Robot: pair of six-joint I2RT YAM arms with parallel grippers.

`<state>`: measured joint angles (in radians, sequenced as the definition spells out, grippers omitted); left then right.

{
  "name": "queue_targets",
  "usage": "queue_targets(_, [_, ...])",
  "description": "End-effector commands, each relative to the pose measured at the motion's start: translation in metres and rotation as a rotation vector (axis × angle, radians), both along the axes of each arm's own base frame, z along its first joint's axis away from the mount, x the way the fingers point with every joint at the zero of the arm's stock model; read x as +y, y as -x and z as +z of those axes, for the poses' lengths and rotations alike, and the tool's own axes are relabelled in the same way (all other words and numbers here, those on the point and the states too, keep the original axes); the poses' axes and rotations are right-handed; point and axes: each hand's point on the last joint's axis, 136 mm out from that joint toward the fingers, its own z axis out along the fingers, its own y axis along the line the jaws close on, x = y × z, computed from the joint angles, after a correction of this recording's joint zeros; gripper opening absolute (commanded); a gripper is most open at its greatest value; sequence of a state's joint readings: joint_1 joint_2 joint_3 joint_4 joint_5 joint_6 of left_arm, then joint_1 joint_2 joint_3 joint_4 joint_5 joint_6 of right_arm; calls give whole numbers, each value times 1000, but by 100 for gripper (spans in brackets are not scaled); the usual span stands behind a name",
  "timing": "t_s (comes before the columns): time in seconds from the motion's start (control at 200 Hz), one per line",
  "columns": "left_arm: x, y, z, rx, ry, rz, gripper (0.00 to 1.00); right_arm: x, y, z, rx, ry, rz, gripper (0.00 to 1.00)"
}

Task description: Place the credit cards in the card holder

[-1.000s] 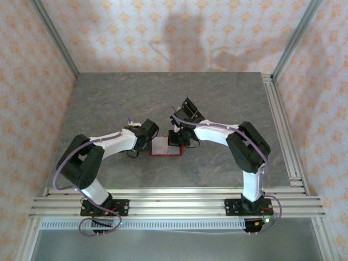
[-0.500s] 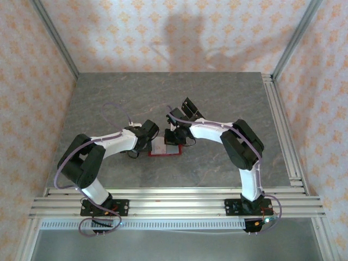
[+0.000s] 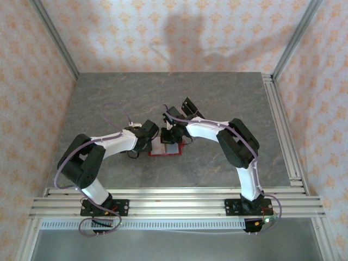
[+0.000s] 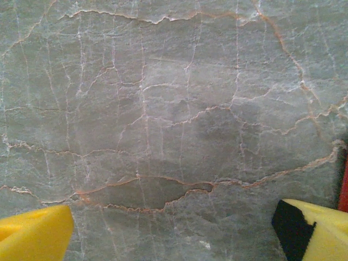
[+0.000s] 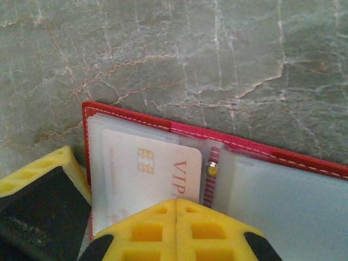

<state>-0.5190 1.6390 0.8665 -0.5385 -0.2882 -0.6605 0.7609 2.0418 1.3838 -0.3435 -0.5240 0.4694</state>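
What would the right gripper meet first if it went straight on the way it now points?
Most likely the pale credit card marked VIP, tucked in a clear pocket of the open red card holder. The shut right gripper hangs over the card's near edge; whether it already touches is unclear.

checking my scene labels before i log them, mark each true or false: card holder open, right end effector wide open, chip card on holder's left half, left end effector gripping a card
1. The card holder lies open on the table. True.
2. The right end effector is wide open. False: its jaws are shut together, over the holder.
3. A credit card with a chip lies on the holder's left half. True.
4. The left end effector grips a card. False: it is open with bare table between its fingers.
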Motion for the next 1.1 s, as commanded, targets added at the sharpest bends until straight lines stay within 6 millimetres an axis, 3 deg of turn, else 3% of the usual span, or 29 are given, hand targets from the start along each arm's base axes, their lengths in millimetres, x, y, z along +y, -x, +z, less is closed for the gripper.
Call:
queue_targets(0.0, [1,5,-7,23,-2,-2,98,-9,2,28,-64,13,1,0])
queue_targets(0.155, [1,5,-7,22,-4,-2,98,-21,7,26,-76,46,-6,0])
queue_targets(0.37, [1,5,-9,25,-6,-2,98,-25,10,8,-48,76,-5,0])
queue_targets(0.736, [2,6,-10,27,-7,-4,98,-20,17,-12,12,69,15,0])
queue_targets(1.096, [1,7,-13,28,-1,-5,98,-12,29,-14,39,56,44,0])
